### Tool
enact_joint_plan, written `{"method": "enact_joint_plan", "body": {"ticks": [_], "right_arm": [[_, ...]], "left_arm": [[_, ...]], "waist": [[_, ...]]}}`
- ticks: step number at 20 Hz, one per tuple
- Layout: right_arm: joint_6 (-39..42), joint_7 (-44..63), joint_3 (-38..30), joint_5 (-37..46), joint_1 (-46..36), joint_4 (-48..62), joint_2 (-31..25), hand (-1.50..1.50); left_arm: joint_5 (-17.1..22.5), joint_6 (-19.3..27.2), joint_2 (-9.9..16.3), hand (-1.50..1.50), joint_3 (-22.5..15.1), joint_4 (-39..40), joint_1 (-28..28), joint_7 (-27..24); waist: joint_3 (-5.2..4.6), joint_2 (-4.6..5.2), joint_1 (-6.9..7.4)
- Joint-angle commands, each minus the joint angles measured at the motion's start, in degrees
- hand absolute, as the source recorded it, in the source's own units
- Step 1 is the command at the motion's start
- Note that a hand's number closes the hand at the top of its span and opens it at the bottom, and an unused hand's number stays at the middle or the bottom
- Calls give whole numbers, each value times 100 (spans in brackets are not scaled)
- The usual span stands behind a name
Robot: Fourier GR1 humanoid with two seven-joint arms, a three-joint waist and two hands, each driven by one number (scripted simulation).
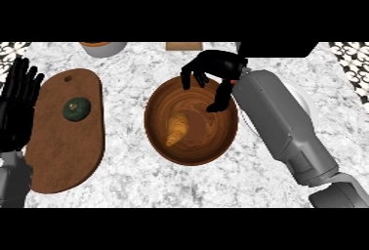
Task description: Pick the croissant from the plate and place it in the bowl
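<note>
In the head view, just below the right hand, the croissant already lies inside the wooden bowl, near its middle. The hand hangs over the bowl's far rim with its fingers curled loosely downward and nothing between them; the thumb dips toward the inner wall. Under its forearm a white plate peeks out, bare where it shows. The placing looks done, so the step in hand is probably the withdrawal: lift straight up first, so the thumb comes free of the rim without nudging the bowl, then swing away. Far to that hand's left, past a cutting board, the left hand rests open, fingers up.
</note>
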Motion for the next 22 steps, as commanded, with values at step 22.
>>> {"method": "enact_joint_plan", "body": {"ticks": [22], "right_arm": [[204, 362, -2819, -2499, -596, 1683, -1176, -150]], "left_arm": [[-23, -152, -88, 0, -140, 70, -209, -94]], "waist": [[7, 179, 362]]}}
